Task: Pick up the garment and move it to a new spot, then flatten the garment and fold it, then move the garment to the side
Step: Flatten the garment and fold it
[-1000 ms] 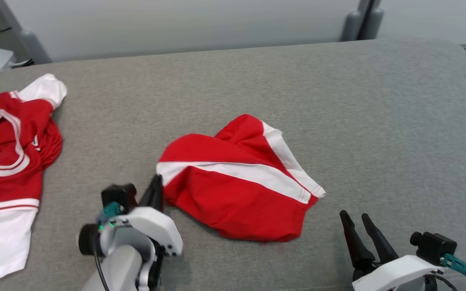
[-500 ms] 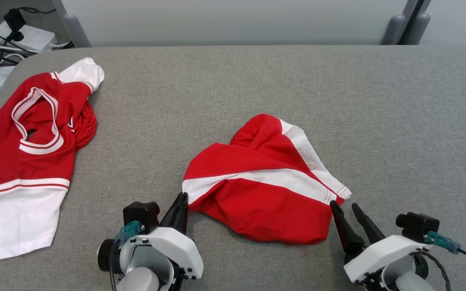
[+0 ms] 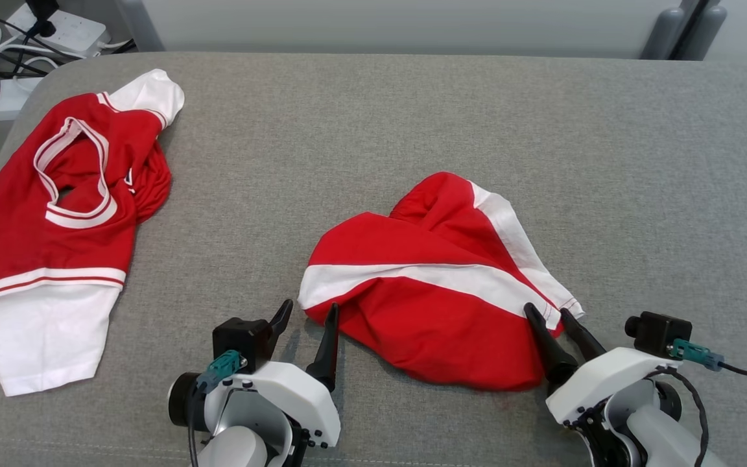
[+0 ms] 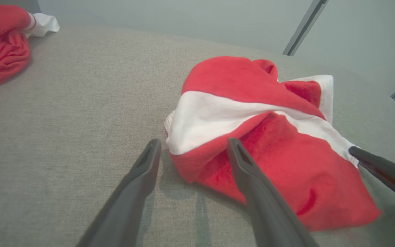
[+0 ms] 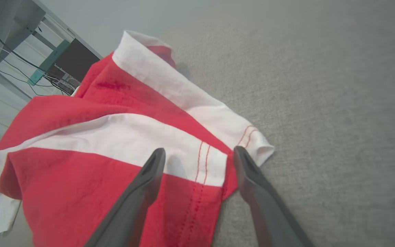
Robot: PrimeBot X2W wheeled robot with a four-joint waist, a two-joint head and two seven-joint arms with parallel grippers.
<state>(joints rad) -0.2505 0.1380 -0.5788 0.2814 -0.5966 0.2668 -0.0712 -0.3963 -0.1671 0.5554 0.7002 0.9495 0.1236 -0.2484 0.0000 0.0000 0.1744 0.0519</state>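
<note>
Our left claw stands open, holding nothing. In the left wrist view, one finger is over bare counter and the other over the red cloth. The white-banded corner of the garment lies between the tips. We cannot tell whether either finger touches the fabric.

Our right claw is also spread and grips nothing. Its fingers straddle the stitched white hem corner at the garment's near right end. In the right wrist view one finger is over the cloth and the other is at the cloth's edge.

The garment itself, red with a white band, lies rumpled and partly doubled over on the grey fabric-covered counter. It sits near the front, between the two claws.

Beyond it and to its right, the counter is bare out to the far edge, which runs along a pale wall. To the left there is a strip of bare surface, then a second red and white jersey. It is well apart from the garment and lies by the counter's rounded left edge. Past that corner, a power strip with cables is on the floor.
</note>
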